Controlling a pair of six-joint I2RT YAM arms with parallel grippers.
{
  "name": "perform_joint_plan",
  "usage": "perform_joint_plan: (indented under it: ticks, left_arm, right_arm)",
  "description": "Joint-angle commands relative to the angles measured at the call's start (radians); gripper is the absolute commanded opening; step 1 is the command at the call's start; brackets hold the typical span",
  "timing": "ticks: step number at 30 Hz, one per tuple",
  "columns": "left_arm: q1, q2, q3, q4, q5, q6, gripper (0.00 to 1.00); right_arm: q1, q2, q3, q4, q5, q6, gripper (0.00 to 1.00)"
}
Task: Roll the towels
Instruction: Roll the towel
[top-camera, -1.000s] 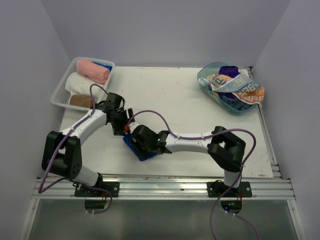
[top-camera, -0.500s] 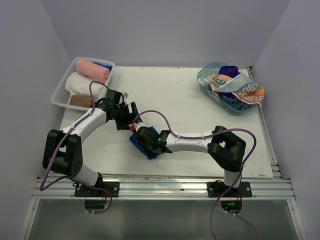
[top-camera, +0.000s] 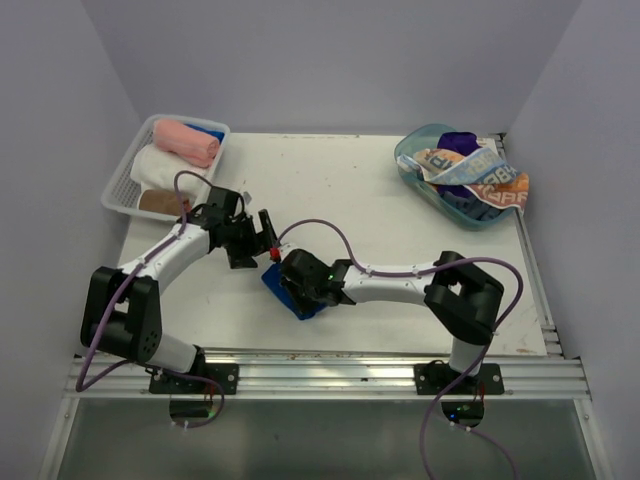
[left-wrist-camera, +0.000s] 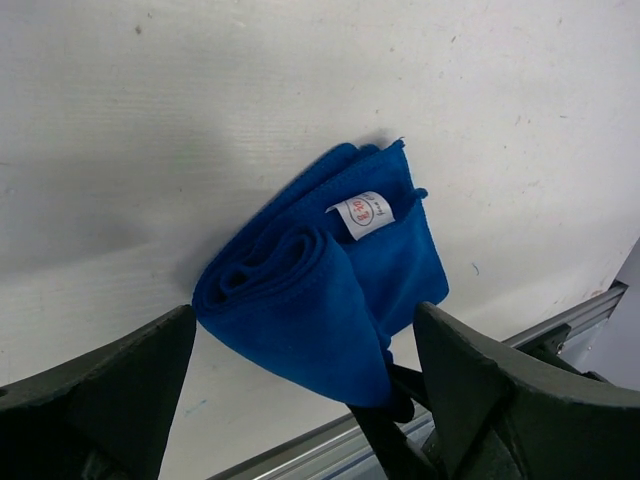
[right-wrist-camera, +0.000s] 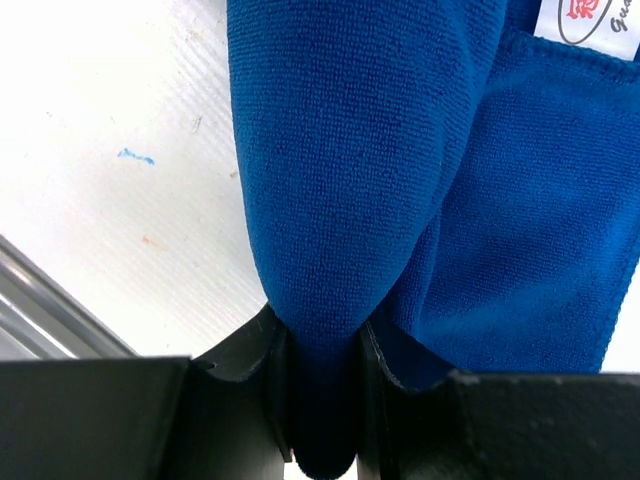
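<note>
The blue towel (left-wrist-camera: 300, 290), loosely rolled with its label up, lies on the counter (top-camera: 380, 210) near the front edge, one end pinched in the right hand (right-wrist-camera: 322, 380). The left hand (top-camera: 262, 235) hangs just beside it, spread wide, holding nothing. The pink towel (top-camera: 185, 142) and white towel (top-camera: 158, 168) sit rolled in the basket (top-camera: 118, 185) far left, and the printed towel (top-camera: 490, 178) spills over the tub (top-camera: 410, 160) far right.

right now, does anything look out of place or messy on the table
Yes: the printed towel spills over the rim of the teal tub at far right. The blue towel, pinched by the right gripper, is only a loose, uneven roll.
</note>
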Motion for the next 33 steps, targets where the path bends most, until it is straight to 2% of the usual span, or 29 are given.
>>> perform_joint_plan:
  ticks: [1, 10, 14, 17, 20, 22, 23, 24, 27, 30, 33]
  left_arm:
    - [-0.005, -0.024, -0.072, 0.051, 0.089, -0.017, 0.94]
    - [-0.046, 0.033, -0.091, 0.088, 0.090, -0.006, 0.94]
    - [-0.063, 0.067, -0.106, 0.108, 0.070, -0.005, 0.90]
    - [-0.069, 0.090, -0.114, 0.118, 0.064, -0.003, 0.83]
    - [-0.071, 0.107, -0.114, 0.111, 0.054, 0.000, 0.68]
    - [-0.071, 0.107, -0.106, 0.099, 0.045, 0.006, 0.56]
    - [-0.071, 0.107, -0.098, 0.086, 0.038, 0.008, 0.54]
    - [-0.071, 0.104, -0.091, 0.077, 0.034, 0.012, 0.52]
    - [-0.071, 0.094, -0.069, 0.050, 0.028, 0.020, 0.50]
    - [-0.071, 0.091, -0.054, 0.033, 0.025, 0.023, 0.50]
    - [-0.071, 0.096, -0.045, 0.026, 0.025, 0.026, 0.50]
  right_arm:
    - [-0.028, 0.000, -0.057, -0.022, -0.089, 0.014, 0.00]
    - [-0.085, -0.010, -0.078, 0.021, -0.195, 0.012, 0.00]
    - [-0.097, -0.020, -0.083, 0.016, -0.209, 0.017, 0.00]
    - [-0.099, -0.027, -0.080, 0.001, -0.203, 0.015, 0.00]
    - [-0.101, -0.037, -0.072, -0.022, -0.192, 0.011, 0.03]
    - [-0.101, -0.044, -0.063, -0.035, -0.183, 0.008, 0.18]
    - [-0.101, -0.053, -0.060, -0.051, -0.177, 0.003, 0.24]
    - [-0.099, -0.060, -0.046, -0.065, -0.163, 0.002, 0.36]
    - [-0.097, -0.105, -0.022, -0.114, -0.137, -0.011, 0.53]
    - [-0.087, -0.155, 0.018, -0.173, -0.074, -0.029, 0.61]
    - [-0.062, -0.176, 0.072, -0.232, 0.018, -0.049, 0.64]
